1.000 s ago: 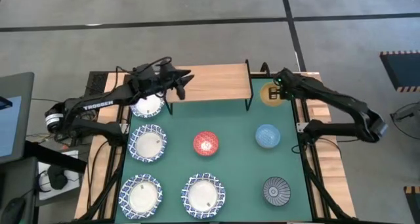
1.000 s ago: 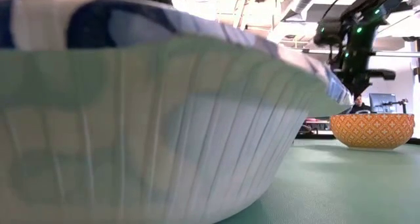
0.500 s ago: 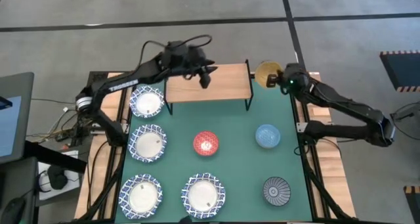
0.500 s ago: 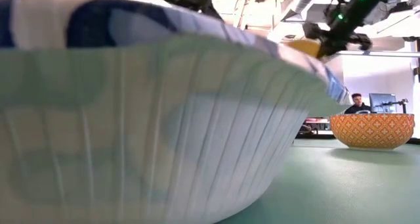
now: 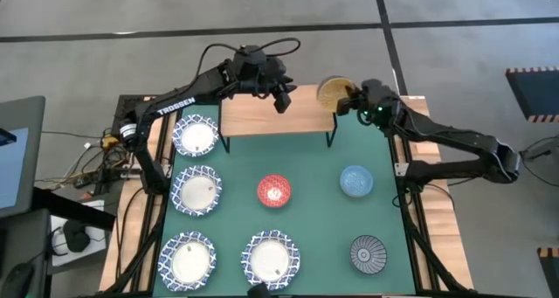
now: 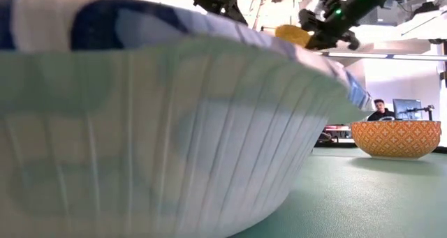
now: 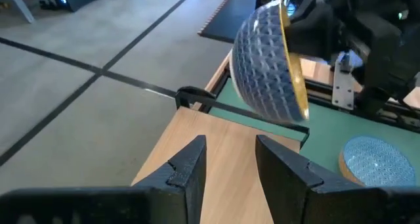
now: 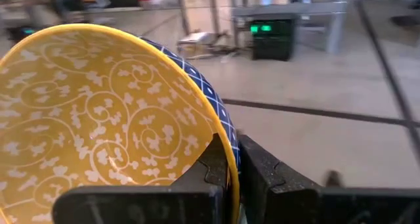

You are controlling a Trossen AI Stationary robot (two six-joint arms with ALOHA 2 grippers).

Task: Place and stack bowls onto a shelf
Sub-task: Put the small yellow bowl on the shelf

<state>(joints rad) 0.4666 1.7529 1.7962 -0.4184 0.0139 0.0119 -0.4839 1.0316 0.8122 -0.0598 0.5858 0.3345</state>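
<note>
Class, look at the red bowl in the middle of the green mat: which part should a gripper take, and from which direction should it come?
Take the red bowl by its rim, coming straight down from above, one finger inside and one outside the wall. It sits upright and open on the green mat, apart from the other bowls, so its rim is clear all round. The right gripper holds the yellow bowl by the rim this way.

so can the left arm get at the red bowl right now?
Probably yes. The left gripper hangs empty, jaws open, over the shelf; the red bowl sits uncovered on the mat with nothing between. The right gripper holds the yellow bowl aside.
</note>
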